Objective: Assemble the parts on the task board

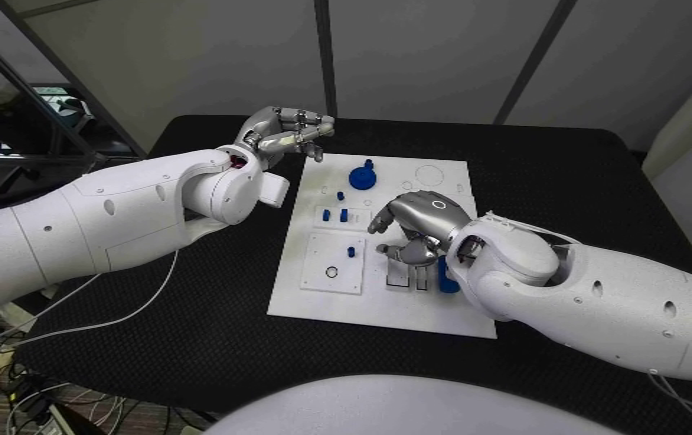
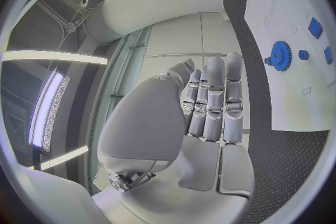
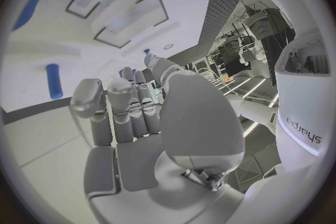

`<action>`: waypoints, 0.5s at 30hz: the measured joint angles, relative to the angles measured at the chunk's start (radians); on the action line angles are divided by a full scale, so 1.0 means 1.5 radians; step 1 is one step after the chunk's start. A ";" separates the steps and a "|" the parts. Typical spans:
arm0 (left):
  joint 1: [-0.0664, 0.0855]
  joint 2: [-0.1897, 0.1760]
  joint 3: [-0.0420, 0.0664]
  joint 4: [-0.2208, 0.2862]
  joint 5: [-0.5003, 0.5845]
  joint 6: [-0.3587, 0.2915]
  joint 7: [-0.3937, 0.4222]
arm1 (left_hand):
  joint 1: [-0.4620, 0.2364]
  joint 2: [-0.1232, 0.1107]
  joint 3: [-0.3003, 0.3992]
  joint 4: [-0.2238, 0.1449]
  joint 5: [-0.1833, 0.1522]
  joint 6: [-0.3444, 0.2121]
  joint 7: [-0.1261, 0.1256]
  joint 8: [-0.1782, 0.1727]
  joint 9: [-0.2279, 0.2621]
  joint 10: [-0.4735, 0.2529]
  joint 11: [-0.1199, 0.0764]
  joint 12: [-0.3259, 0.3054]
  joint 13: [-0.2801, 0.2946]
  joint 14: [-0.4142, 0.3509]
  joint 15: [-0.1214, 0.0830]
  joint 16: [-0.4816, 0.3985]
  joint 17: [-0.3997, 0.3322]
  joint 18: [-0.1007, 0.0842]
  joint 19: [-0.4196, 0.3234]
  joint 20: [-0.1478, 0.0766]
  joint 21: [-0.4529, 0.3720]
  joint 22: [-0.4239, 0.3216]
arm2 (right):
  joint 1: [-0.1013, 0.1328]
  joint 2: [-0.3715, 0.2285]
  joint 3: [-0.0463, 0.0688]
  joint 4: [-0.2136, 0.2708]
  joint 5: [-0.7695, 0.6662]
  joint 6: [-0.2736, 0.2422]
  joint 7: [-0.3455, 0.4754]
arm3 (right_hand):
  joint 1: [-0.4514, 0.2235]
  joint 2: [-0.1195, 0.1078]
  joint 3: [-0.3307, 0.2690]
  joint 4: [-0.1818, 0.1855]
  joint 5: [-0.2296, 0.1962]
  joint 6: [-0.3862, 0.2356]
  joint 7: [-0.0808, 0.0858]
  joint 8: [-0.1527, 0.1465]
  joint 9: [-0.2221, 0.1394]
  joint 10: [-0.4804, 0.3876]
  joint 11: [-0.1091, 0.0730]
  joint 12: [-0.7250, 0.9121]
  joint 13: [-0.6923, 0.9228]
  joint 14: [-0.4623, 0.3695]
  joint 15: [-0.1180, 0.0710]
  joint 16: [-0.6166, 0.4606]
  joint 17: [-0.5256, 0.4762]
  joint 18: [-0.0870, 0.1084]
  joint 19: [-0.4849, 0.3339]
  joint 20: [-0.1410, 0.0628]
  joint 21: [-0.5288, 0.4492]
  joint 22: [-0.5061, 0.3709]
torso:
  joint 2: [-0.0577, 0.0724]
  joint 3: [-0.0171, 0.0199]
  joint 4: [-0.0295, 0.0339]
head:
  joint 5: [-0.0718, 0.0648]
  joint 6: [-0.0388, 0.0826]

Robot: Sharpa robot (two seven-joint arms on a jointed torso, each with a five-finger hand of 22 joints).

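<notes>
Right hand [image 1: 418, 223] hovers well above the board [image 1: 450, 313], fingers curled, empty — seemingly reaching; left hand [image 1: 284, 132] idles off-board, fingers together.

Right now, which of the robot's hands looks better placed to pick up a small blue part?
Probably the right hand: it hovers over the white task board among small blue parts. The left hand is off the board's far corner.

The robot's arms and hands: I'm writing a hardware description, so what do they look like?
Both arms are bulky, smooth white shells with small round holes and rounded joints. The silver metallic left hand and silver metallic right hand have segmented fingers with pale grey pads. Dark lettering marks the right arm's white shell.
</notes>
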 measured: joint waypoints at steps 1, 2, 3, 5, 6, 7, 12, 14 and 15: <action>0.000 0.000 0.000 0.000 0.000 0.000 0.000 | 0.000 0.000 0.000 0.000 0.000 0.000 0.000 0.000 0.000 0.000 0.000 0.000 0.000 0.000 0.000 0.000 0.000 0.000 0.000 0.000 0.000 0.000 | 0.000 -0.006 0.007 0.003 0.001 -0.002 -0.001 | 0.000 0.000 0.000 0.000 0.000 0.000 0.000 0.000 0.000 0.000 0.000 0.003 0.000 0.000 0.000 0.000 0.000 0.000 0.000 0.000 0.000 0.000 | 0.000 0.0000 0.0000 | -0.001 0.001; 0.000 0.000 0.000 0.000 0.000 0.001 0.000 | 0.000 0.000 0.000 0.000 0.000 0.000 0.000 0.000 0.000 0.000 0.000 0.000 0.000 0.000 0.000 0.000 0.000 0.000 0.000 0.000 0.000 0.000 | 0.000 -0.012 0.014 0.006 0.002 -0.004 -0.002 | 0.000 0.000 0.000 0.000 0.000 0.000 0.000 0.000 0.001 0.000 0.000 0.004 0.001 0.000 0.000 0.000 0.000 0.000 0.000 0.000 0.000 0.000 | 0.000 0.0000 0.0000 | -0.004 0.003; 0.000 0.000 0.000 -0.001 0.000 0.001 0.000 | 0.000 0.000 0.000 0.000 0.000 0.000 0.000 0.000 0.000 0.000 0.000 0.000 0.000 0.000 0.000 0.000 0.000 0.000 0.000 0.000 0.000 0.000 | 0.001 -0.018 0.020 0.009 0.003 -0.005 -0.004 | 0.000 0.000 0.000 0.000 0.000 0.000 0.000 0.000 0.001 0.002 -0.002 0.006 0.001 0.000 0.000 0.000 0.000 0.000 0.000 0.000 0.000 0.001 | 0.000 0.0000 0.0000 | -0.008 0.006; 0.000 0.000 0.000 -0.001 0.000 0.002 -0.001 | 0.000 0.000 0.000 0.000 0.000 0.000 0.000 0.000 0.000 0.000 0.000 0.000 0.000 0.000 0.000 0.000 0.000 0.000 0.000 0.000 0.000 0.000 | 0.003 -0.032 0.030 0.012 0.005 -0.006 -0.007 | 0.002 -0.002 0.000 0.000 0.000 0.003 -0.003 0.000 0.002 0.002 -0.002 0.008 0.001 0.001 -0.001 0.000 0.001 0.000 0.001 -0.001 0.000 0.003 | 0.000 0.0001 -0.0001 | -0.013 0.009; 0.000 0.001 0.000 -0.002 0.000 0.002 -0.001 | 0.000 0.000 0.000 0.000 0.000 0.000 0.000 0.000 0.000 0.000 0.000 0.000 0.000 0.000 0.000 0.000 0.000 0.000 0.000 0.000 0.000 0.000 | 0.004 -0.037 0.034 0.012 0.006 -0.006 -0.009 | 0.003 -0.003 0.000 0.000 0.000 0.003 -0.003 0.000 0.002 0.002 -0.002 0.008 0.001 0.002 -0.002 0.000 0.002 0.000 0.002 -0.002 0.000 0.003 | 0.000 0.0001 -0.0002 | -0.016 0.011; 0.000 0.001 0.000 -0.002 0.000 0.002 -0.001 | 0.000 0.000 0.000 0.000 0.000 0.000 0.000 0.000 0.000 0.000 0.000 0.000 0.000 0.000 0.000 0.000 0.000 0.000 0.000 0.000 0.000 0.000 | 0.005 -0.041 0.038 0.012 0.006 -0.005 -0.011 | 0.003 -0.003 0.000 0.000 0.000 0.003 -0.003 0.000 0.002 0.002 -0.002 0.008 0.001 0.003 -0.003 0.000 0.002 0.000 0.003 -0.003 0.000 0.003 | 0.000 0.0001 -0.0004 | -0.018 0.012; -0.001 0.002 0.000 -0.002 0.000 0.004 -0.002 | 0.000 0.000 0.000 0.000 0.000 0.000 0.000 0.000 0.000 0.000 0.000 0.000 0.000 0.000 0.000 0.000 0.000 0.000 0.000 0.000 0.000 0.000 | 0.010 -0.055 0.047 0.001 0.009 0.004 -0.020 | 0.009 -0.009 -0.005 0.000 0.000 -0.002 -0.007 0.000 0.002 0.000 -0.005 0.012 0.001 0.003 -0.003 0.000 -0.002 0.000 0.003 -0.003 0.000 0.003 | 0.001 0.0002 -0.0010 | -0.027 0.019; -0.001 0.002 0.000 -0.003 0.000 0.005 -0.002 | 0.000 0.000 0.000 0.000 0.000 0.000 0.000 0.000 0.000 0.000 0.000 0.000 0.000 0.000 0.000 0.000 0.000 0.000 0.000 0.000 0.000 0.000 | 0.011 -0.056 0.048 -0.006 0.010 0.011 -0.022 | 0.009 -0.009 -0.009 -0.001 -0.005 -0.002 -0.007 0.000 0.002 -0.001 -0.006 0.012 0.000 0.003 -0.003 0.000 -0.009 0.000 0.003 -0.003 -0.004 0.000 | 0.001 0.0003 -0.0010 | -0.030 0.020; -0.001 0.002 0.000 -0.003 0.000 0.005 -0.002 | 0.000 0.000 0.000 0.000 0.000 0.000 0.000 0.000 0.000 0.000 0.000 0.000 0.000 0.000 0.000 0.000 0.000 0.000 0.000 0.000 0.000 0.000 | 0.011 -0.057 0.049 -0.011 0.010 0.017 -0.024 | 0.012 -0.012 -0.011 0.000 -0.005 -0.003 -0.008 0.000 0.002 -0.001 -0.006 0.014 0.000 0.003 -0.003 -0.001 -0.012 0.000 0.003 -0.003 -0.005 -0.002 | 0.001 0.0003 -0.0010 | -0.032 0.021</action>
